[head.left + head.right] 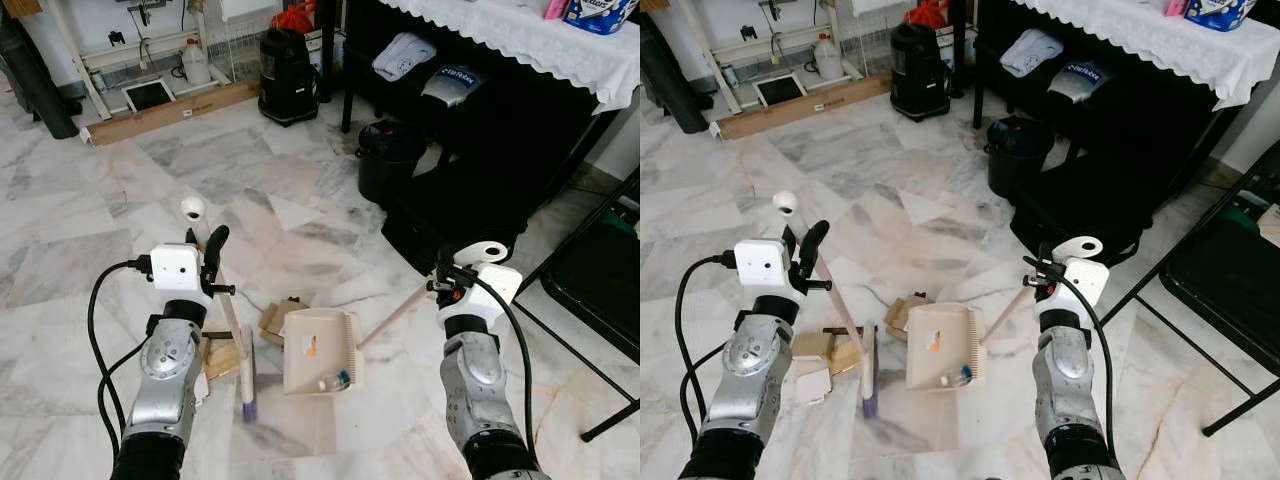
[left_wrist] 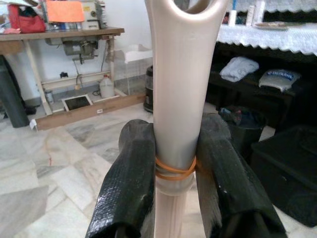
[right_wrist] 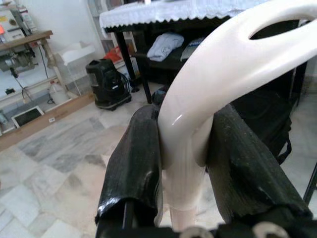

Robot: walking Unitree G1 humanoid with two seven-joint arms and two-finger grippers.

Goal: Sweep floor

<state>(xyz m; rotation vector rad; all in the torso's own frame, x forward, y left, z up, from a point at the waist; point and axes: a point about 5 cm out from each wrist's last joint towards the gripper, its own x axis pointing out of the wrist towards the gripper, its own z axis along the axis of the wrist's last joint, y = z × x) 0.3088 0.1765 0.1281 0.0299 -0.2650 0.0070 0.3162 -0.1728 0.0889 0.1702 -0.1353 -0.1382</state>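
Broom (image 1: 243,365): light, stiff; left gripper (image 2: 174,168) clamped on upper handle. Dustpan (image 1: 318,350): light rigid plastic; right gripper (image 3: 183,148) clamped on handle end

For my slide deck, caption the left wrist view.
Left gripper jaws clamped on the cream broom handle above marble floor.

Glossy plastic broom handle (image 2: 182,89); polished marble floor (image 1: 90,220); dustpan (image 1: 318,350) seemingly matt plastic.

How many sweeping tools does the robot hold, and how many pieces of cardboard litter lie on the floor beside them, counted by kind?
Broom, in the left gripper: 1
Dustpan, in the right gripper: 1
Cardboard pieces: 4, as far as I can tell
Total: 6
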